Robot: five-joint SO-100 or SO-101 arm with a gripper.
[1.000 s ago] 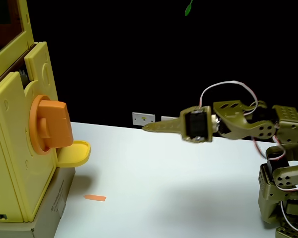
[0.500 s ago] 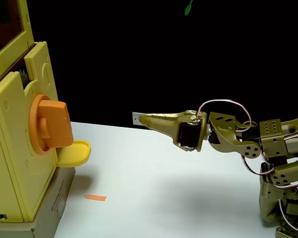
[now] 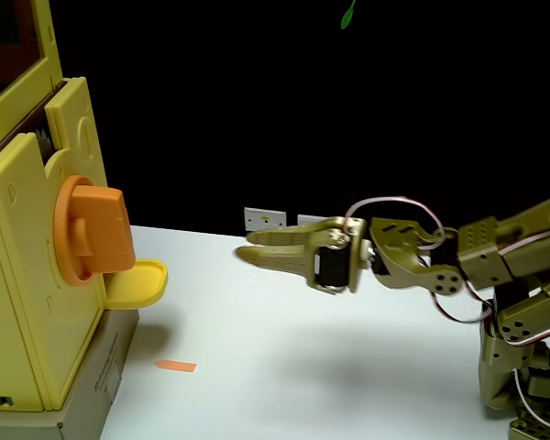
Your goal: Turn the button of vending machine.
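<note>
The vending machine [image 3: 23,284] is a pale-yellow plastic box at the left of the fixed view, with a reddish window frame at its top. Its button [image 3: 96,229], a large orange knob with a thick flat bar, sticks out of the side that faces the arm; the bar stands roughly upright. My olive-green gripper [image 3: 246,247] points left toward it, hanging above the white table well to the right of the knob and a little lower. Its two fingers are parted a little, with nothing between them.
A small yellow rounded tray [image 3: 137,282] juts out just below the knob. The machine stands on a cardboard box [image 3: 96,385]. An orange strip [image 3: 176,366] lies on the white table [image 3: 302,367]. The arm's base [image 3: 522,376] is at the right edge.
The arm has stretched left, bringing the gripper nearer the knob. Its fingers, together before, now stand slightly apart. The knob has not turned.
</note>
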